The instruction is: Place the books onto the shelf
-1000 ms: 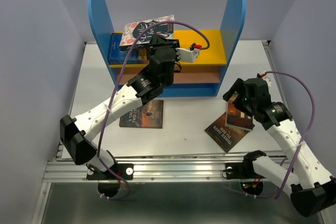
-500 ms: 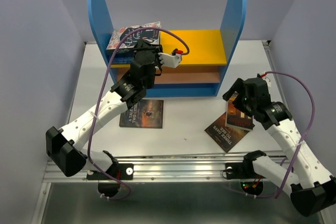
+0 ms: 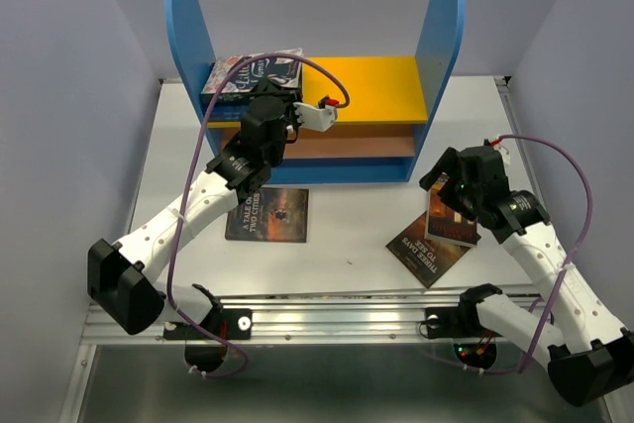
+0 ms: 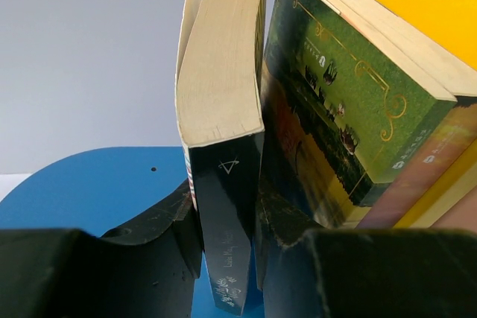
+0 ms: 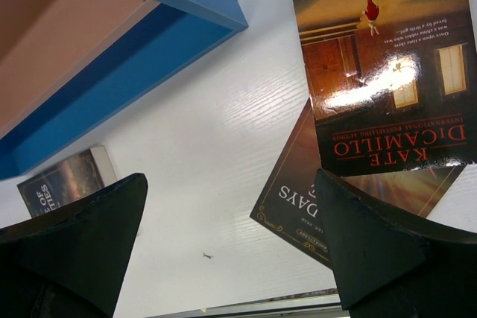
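- Top external view: left hand (image 3: 267, 94) is clamped on a dark-spined book (image 3: 254, 70) at upper left, over the shelf (image 3: 381, 86), so I'd say it's mid-placement.
- Next move probably: settle it against the stack (image 4: 335, 109) there, then let go.
- Right hand (image 5: 231, 221): fingers wide apart, holding nothing.
- Count: three on the table (image 3: 347, 225): Two Cities book (image 3: 269, 213), DiCamillo book (image 3: 454, 217), Three Days book (image 3: 424, 253). One held. Can't tell the stack's count.

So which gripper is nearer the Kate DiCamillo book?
Right. The right gripper hangs open close over the Kate DiCamillo book; the left gripper is at the shelf, clamped on a black-spined book.
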Available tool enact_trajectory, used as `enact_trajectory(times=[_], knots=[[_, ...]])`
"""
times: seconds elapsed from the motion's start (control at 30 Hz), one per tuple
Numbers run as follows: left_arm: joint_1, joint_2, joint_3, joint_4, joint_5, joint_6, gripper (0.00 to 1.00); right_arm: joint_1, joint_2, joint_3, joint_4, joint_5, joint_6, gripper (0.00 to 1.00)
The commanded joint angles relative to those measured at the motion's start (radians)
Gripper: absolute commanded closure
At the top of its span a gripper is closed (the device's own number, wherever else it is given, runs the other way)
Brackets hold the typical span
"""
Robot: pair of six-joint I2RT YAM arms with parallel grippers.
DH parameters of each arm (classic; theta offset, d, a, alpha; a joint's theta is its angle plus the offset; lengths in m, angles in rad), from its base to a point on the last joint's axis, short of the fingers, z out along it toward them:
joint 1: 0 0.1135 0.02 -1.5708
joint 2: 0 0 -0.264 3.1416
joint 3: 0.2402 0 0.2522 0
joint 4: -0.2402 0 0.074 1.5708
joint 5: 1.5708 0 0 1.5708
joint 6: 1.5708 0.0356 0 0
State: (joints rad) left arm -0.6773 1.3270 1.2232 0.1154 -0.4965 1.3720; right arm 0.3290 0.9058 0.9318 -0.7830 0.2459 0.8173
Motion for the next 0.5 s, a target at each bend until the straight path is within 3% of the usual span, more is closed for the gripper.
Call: enact_trajectory(times=[0.0,0.17,0.23,0.47], knots=[[0.010,-0.031,0.016,0.087,0.018,0.007,1.00,0.004,-0.002,0.012,0.016,0.009,0.014,0.00],[0.021,-0.031,0.024,0.018,0.033,-0.005,1.00,0.004,-0.002,0.010,0.018,0.007,0.016,0.00],[0.025,-0.038,0.019,-0.016,0.055,-0.007,0.93,0.004,-0.002,0.010,0.018,0.010,0.017,0.00],[0.048,-0.037,0.018,-0.029,0.052,-0.019,0.84,0.004,-0.008,-0.002,0.019,0.009,0.022,0.00]])
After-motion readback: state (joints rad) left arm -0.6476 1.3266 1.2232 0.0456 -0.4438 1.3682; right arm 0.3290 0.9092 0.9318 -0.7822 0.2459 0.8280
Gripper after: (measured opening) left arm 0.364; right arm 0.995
